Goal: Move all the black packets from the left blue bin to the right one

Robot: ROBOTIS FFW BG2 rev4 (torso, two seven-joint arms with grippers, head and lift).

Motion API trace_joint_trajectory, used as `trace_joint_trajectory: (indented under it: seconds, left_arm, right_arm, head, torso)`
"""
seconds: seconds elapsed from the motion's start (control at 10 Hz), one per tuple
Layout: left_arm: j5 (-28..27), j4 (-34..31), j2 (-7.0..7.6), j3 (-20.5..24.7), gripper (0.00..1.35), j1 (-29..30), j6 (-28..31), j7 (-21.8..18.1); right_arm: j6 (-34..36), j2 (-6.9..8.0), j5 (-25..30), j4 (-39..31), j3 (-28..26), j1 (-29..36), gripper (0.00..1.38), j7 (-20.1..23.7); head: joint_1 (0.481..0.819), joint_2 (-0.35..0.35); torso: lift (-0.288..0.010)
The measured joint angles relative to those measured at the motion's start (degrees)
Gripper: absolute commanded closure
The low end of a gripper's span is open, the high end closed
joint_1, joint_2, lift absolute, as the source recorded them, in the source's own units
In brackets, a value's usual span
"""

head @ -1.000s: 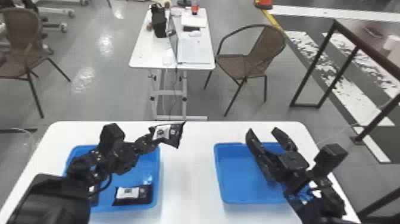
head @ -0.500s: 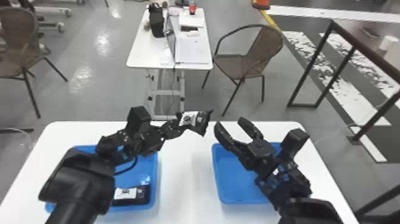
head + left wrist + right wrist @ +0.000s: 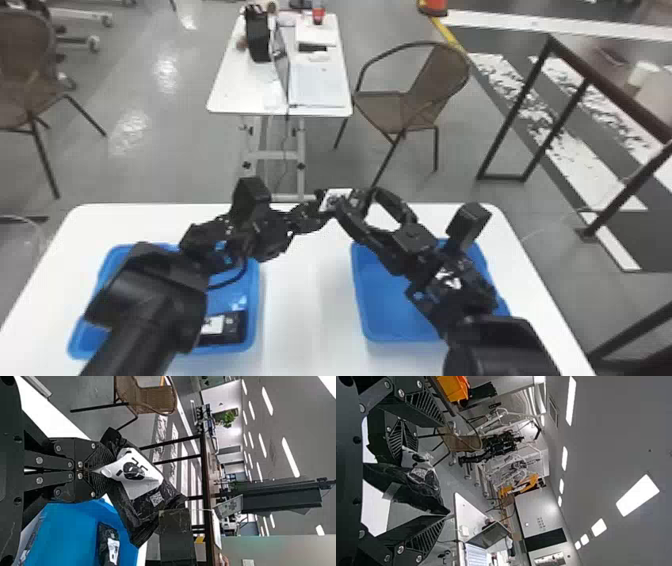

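Left gripper (image 3: 104,471): fingers closed together on one end of a black packet (image 3: 147,508), the rest of it hanging free beyond the tips. Right gripper (image 3: 447,469): fingers spread wide, one on either side of the same packet, no grip taken. Whether either right finger touches it cannot be told.

Change noted: over the last second the left arm has carried the packet from beside the left bin (image 3: 254,295) to the middle, above the far part of the table (image 3: 310,310). The right arm has left its place over the right bin (image 3: 367,305) and come in to meet it. In my judgement this is a handover, at the point just before the right gripper closes.

For the task: this packet is out of the left bin but not delivered. The next move calls for the right fingers to close on the free part before the left ones let go. Risk: a shallow pinch on the soft wrapper, or an early release, could drop it on the table between the bins.

Further out, another packet (image 3: 234,327) lies in the left bin, near its inner side. The work is therefore judged unfinished after this transfer.
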Motion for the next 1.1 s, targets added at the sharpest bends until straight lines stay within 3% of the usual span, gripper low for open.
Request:
trace_joint_trajectory:
  seconds: [0.1, 0.2, 0.3, 0.6, 0.8, 0.9, 1.1]
  left_arm:
    - [0.1, 0.4, 0.00, -0.6, 1.22, -0.4, -0.1, 0.1]
    - [0.4, 0.5, 0.00, -0.9, 1.22, -0.6, -0.2, 0.2]
    - [0.9, 0.6, 0.00, -1.0, 1.22, -0.6, -0.2, 0.3]
    - [1.9, 0.6, 0.01, -1.6, 1.22, -0.6, -0.3, 0.3]
    - [2.2, 0.6, 0.00, -1.4, 1.22, -0.5, -0.3, 0.3]
    - [2.3, 0.6, 0.00, -1.3, 1.13, -0.4, -0.3, 0.6]
    - [3.6, 0.6, -0.02, -0.5, 0.56, 1.1, -0.3, 2.8]
  right_arm:
    - [0.1, -0.03, -0.2, 0.3, 0.7, -0.3, 0.27, 0.1]
    - [0.4, -0.02, -0.4, 0.7, 1.4, -0.4, 0.52, 0.1]
    - [1.0, -0.01, -0.5, 1.3, 2.0, -0.8, 0.86, 0.3]
    - [2.7, -0.01, 0.1, 2.2, 2.3, -1.9, 1.29, 0.2]
    - [1.3, 0.06, 0.1, 2.4, 2.3, -1.9, 1.28, -0.6]
    - [0.2, 0.11, -0.1, 2.7, 2.3, -1.8, 1.28, -0.7]
    - [-1.0, 0.14, -1.5, 3.4, 2.0, -1.8, 1.28, -1.0]
  head:
    - [0.695, -0.131]
    - [0.695, -0.125]
    - [0.695, -0.118]
    - [0.695, -0.116]
    - [0.695, -0.118]
    - [0.695, -0.119]
    - [0.695, -0.116]
  torso:
    - [0.000]
    - [0.000]
    - [0.000]
    - [0.000]
    - [0.000]
    - [0.000]
    - [0.000]
